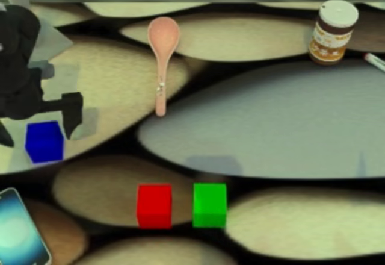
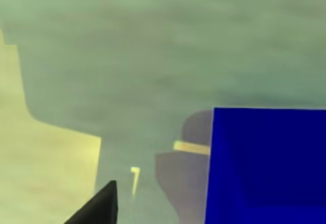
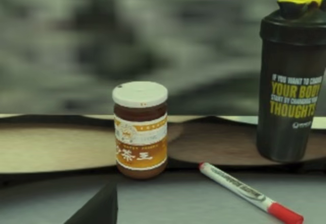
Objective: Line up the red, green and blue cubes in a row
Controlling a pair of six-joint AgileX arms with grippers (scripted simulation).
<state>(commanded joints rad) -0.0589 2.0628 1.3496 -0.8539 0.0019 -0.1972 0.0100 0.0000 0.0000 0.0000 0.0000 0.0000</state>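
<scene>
Blue cube point(image 1: 44, 141) sits at the table's left, apart from the red cube point(image 1: 154, 205) and green cube point(image 1: 209, 204). Left gripper point(image 1: 37, 119) hangs over it, seemingly open. An off-centre descent could knock it away.

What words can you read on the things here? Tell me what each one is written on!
"IF YOU WANT TO CHANGE YOUR BODY START BY CHANGING YOUR THOUGHTS", some letters cut off at the edge: on the black shaker bottle.
Jar: white characters on an orange band, the last two reading "茶王".
Marker pen: print on the barrel, too small to read.
Red cube, green cube, blue cube, spoon, phone: no writing.
</scene>
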